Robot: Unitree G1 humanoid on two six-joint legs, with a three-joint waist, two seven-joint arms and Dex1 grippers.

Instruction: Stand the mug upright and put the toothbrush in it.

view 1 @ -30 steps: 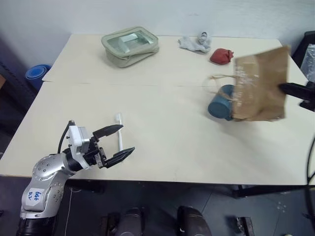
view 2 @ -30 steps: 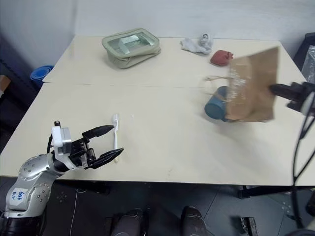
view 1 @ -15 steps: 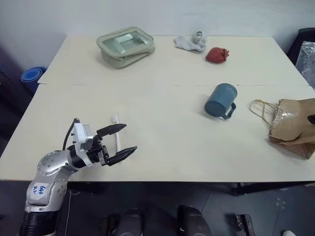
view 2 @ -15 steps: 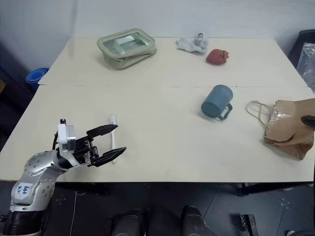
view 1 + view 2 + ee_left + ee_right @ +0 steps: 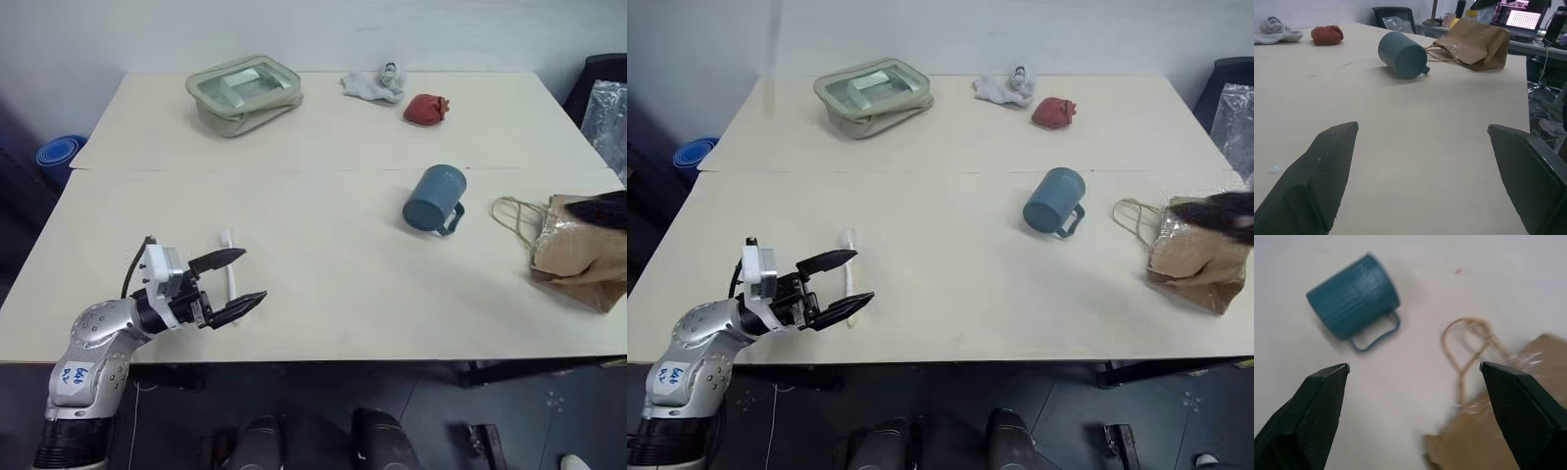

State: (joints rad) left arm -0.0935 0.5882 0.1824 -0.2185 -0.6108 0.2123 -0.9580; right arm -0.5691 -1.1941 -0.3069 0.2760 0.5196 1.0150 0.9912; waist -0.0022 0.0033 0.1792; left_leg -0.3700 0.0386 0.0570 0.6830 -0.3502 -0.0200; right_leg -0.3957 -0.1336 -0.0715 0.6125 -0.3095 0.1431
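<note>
- Mug (image 5: 1354,296) on its side, ahead of right fingers (image 5: 1322,396), spread wide, empty.
- Left fingers (image 5: 230,259) open, toothbrush (image 5: 228,264) seemingly between, unheld.
- Grip mug body, tip upright.

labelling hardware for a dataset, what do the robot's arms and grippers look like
The left arm is rounded silver-grey metal with a white sticker bearing blue handwriting and a thin black cable looping over the wrist. A white block sits behind the left gripper, whose two black fingers taper to points. In the wrist views both grippers, including the right gripper, have dark finger pads with a fine cross-hatched texture.
</note>
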